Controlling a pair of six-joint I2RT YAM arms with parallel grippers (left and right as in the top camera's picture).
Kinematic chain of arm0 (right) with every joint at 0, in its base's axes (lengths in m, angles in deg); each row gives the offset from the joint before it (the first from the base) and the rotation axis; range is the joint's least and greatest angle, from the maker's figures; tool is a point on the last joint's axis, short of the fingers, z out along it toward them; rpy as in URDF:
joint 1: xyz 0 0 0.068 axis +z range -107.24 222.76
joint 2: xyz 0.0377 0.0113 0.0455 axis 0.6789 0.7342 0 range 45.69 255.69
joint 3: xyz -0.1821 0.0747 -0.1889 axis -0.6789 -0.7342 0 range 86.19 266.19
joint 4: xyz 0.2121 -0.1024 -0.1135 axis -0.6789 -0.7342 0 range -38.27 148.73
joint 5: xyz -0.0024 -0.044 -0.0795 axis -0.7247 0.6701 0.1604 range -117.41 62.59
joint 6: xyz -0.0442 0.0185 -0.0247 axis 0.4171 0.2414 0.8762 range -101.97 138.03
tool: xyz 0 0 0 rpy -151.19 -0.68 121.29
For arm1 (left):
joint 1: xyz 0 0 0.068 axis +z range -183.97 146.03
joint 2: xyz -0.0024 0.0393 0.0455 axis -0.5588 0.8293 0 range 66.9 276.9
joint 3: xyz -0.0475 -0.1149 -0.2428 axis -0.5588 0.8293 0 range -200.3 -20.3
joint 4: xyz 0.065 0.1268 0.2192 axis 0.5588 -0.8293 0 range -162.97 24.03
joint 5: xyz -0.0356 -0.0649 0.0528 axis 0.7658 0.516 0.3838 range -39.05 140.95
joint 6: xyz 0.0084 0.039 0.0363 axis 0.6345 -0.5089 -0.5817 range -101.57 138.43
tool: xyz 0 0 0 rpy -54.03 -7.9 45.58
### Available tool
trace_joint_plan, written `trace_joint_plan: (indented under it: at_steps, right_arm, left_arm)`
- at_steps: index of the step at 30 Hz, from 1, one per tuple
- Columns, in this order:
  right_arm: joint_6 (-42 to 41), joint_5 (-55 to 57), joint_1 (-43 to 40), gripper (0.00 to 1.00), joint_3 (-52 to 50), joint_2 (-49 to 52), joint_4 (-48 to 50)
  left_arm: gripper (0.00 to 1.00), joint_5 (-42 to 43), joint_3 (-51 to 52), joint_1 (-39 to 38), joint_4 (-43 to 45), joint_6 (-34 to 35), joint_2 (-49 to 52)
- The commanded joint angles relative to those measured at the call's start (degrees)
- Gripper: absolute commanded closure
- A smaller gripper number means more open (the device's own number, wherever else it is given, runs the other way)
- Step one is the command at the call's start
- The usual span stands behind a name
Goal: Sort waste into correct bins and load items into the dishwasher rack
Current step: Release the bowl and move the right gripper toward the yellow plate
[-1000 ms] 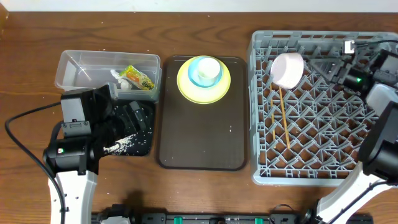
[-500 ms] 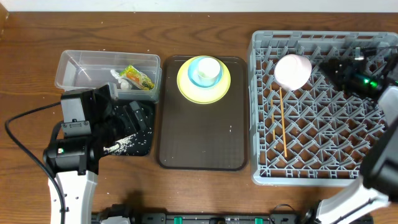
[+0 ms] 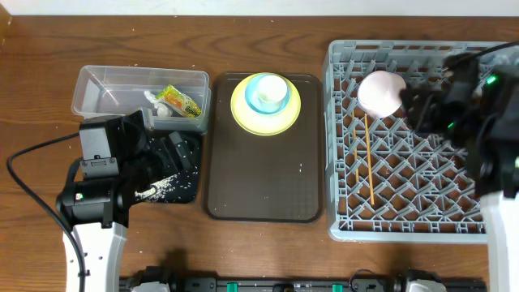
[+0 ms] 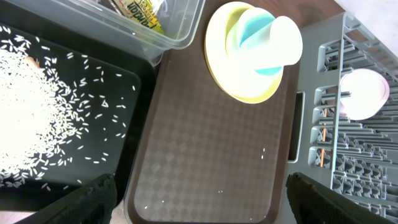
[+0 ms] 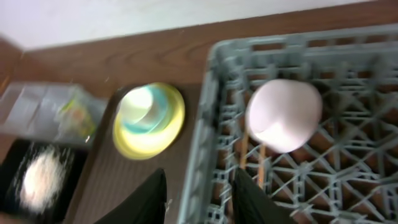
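Note:
A white bowl [image 3: 381, 92] lies pinkish underside up in the back left of the grey dishwasher rack [image 3: 413, 223]. Two chopsticks [image 3: 366, 158] lie in front of it. My right gripper [image 3: 415, 107] hovers just right of the bowl, open and empty [image 5: 202, 202]. On the yellow-green plate [image 3: 243, 109] stand a light blue cup [image 4: 258, 53] and a small white cup [image 4: 287, 38]. My left gripper [image 4: 214, 205] is open over the black tray [image 3: 188, 193], which holds rice [image 4: 25, 118]. The clear tub [image 3: 105, 89] holds the wrapper [image 3: 180, 100] and paper scrap [image 3: 153, 106].
The plate sits at the far end of a flat brown serving tray [image 3: 263, 174] between the bins and the rack. A black cable [image 3: 24, 191] loops left of my left arm. A few rice grains dot the brown tray.
The bowl has tipped from its side onto its rim, underside up. My right gripper has come off it, drawn back and risen. The left arm has not moved.

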Motion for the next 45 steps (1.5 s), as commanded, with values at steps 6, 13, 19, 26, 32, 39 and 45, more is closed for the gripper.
trace_joint_plan:
  at_steps: [6, 13, 19, 26, 32, 39, 45]
  right_arm:
    - [1.09, 7.41, 15.21, 0.68, -0.2, -0.24, -6.43]
    - [0.81, 8.2, 23.98, 0.68, -1.11, 3.52, -8.26]
    - [-0.22, 8.22, 30.08, 0.69, -2.05, 8.17, -7.89]
    - [-1.11, 8.2, 35.32, 0.69, -2.05, 14.19, -6.38]
    - [-2.16, 8.22, 40.76, 0.69, -2.05, 18.49, -3.61]
    - [-3.74, 8.24, 46.93, 0.69, -2.05, 22.1, 0.92]
    - [-5.05, 11.56, 50.6, 0.69, -2.05, 23.91, 3.65]
  left_arm:
    - [0.1, -0.31, -0.24, 0.26, 0.0, -0.74, -0.02]
    - [0.1, -0.31, -0.24, 0.26, 0.0, -0.74, -0.02]
    - [0.1, -0.31, -0.24, 0.26, 0.0, -0.74, -0.02]
    - [0.1, -0.31, -0.24, 0.24, 0.0, -0.74, -0.02]
    - [0.1, -0.31, -0.24, 0.24, 0.0, -0.74, -0.02]
    - [0.1, -0.31, -0.24, 0.24, 0.0, -0.74, -0.02]
    - [0.1, -0.31, -0.24, 0.26, 0.0, -0.74, -0.02]
